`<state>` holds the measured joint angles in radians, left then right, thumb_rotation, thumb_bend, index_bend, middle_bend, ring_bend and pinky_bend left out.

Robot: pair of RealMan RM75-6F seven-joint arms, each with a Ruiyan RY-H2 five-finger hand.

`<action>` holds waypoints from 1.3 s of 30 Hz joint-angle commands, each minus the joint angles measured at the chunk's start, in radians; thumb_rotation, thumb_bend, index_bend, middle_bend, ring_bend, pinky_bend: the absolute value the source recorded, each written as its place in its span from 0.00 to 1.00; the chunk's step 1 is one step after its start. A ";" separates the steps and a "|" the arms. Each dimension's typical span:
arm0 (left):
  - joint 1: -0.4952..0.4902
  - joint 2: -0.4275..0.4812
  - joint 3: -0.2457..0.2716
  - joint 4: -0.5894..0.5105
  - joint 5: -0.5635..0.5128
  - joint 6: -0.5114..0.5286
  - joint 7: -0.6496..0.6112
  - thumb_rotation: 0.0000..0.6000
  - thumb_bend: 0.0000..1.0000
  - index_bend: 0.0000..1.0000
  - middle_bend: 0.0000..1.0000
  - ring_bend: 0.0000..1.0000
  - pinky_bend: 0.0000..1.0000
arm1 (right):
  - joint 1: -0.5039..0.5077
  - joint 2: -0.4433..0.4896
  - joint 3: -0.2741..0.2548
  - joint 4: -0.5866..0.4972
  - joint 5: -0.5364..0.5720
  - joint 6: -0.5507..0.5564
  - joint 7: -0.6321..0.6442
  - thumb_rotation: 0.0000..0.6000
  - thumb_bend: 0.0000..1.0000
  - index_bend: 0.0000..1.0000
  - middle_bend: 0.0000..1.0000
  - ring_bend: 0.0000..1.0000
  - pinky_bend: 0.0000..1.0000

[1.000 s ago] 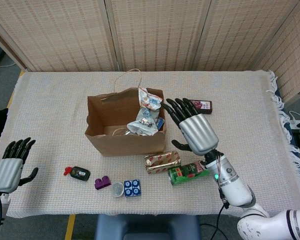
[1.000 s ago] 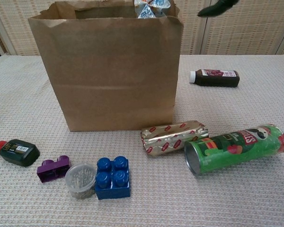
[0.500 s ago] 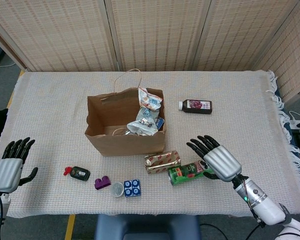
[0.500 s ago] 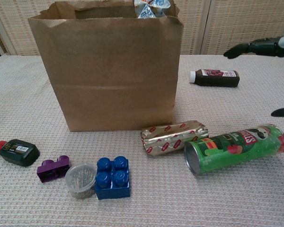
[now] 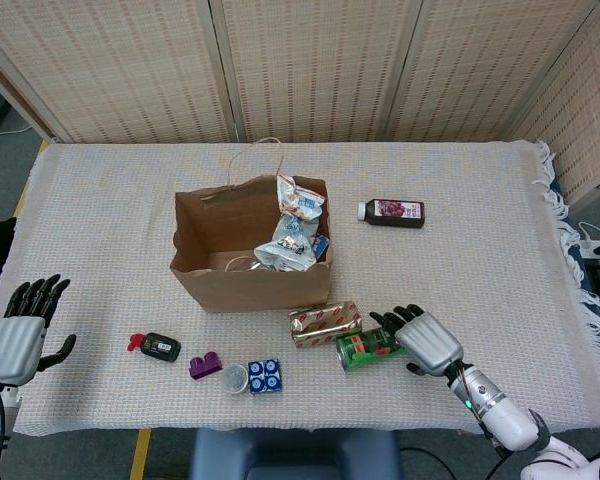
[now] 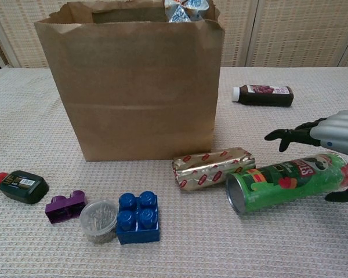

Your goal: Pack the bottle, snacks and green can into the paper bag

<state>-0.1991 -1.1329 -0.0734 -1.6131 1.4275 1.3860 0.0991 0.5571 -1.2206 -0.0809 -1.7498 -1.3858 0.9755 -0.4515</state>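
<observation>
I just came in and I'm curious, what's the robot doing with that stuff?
It's packing a paper bag. One snack packet already pokes out of the top. The right hand hovers open over the lying green can, not gripping it yet. The gold snack and dark bottle wait on the table. The left hand is idle.

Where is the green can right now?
The green can lies on its side on the table, right of the gold snack pack and in front of the paper bag, with the right hand just above it.
</observation>
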 commanded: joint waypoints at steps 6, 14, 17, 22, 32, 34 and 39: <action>0.000 0.001 0.001 0.001 0.001 0.000 -0.003 1.00 0.34 0.05 0.00 0.00 0.00 | 0.020 -0.060 0.027 0.035 0.089 -0.050 -0.080 1.00 0.07 0.01 0.20 0.14 0.22; 0.000 0.001 0.001 0.001 0.002 0.000 -0.004 1.00 0.34 0.05 0.00 0.00 0.00 | 0.041 -0.112 0.031 0.070 0.168 -0.088 -0.152 1.00 0.07 0.10 0.28 0.25 0.31; -0.001 0.001 0.001 0.001 0.002 -0.001 -0.005 1.00 0.34 0.05 0.00 0.00 0.00 | 0.046 -0.118 0.029 0.085 0.193 -0.096 -0.169 1.00 0.10 0.18 0.34 0.35 0.42; 0.000 0.001 0.001 0.002 0.003 -0.001 -0.006 1.00 0.34 0.05 0.00 0.00 0.00 | 0.044 -0.102 0.031 0.078 0.197 -0.089 -0.151 1.00 0.23 0.45 0.52 0.54 0.59; 0.000 0.000 0.000 0.001 0.002 0.001 0.001 1.00 0.34 0.05 0.00 0.00 0.00 | -0.008 0.037 0.080 -0.019 0.013 0.050 0.159 1.00 0.25 0.50 0.55 0.57 0.60; 0.000 -0.001 0.000 0.000 0.001 0.001 0.004 1.00 0.34 0.05 0.00 0.00 0.00 | -0.017 0.066 0.093 -0.032 -0.023 0.082 0.218 1.00 0.25 0.49 0.55 0.57 0.60; 0.000 -0.002 0.000 -0.001 0.000 0.002 0.008 1.00 0.34 0.05 0.00 0.00 0.00 | -0.031 0.128 0.137 -0.068 -0.094 0.164 0.352 1.00 0.25 0.49 0.55 0.57 0.60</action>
<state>-0.1988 -1.1348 -0.0738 -1.6137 1.4272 1.3881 0.1071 0.5397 -1.1303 0.0274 -1.7909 -1.4381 1.0954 -0.1527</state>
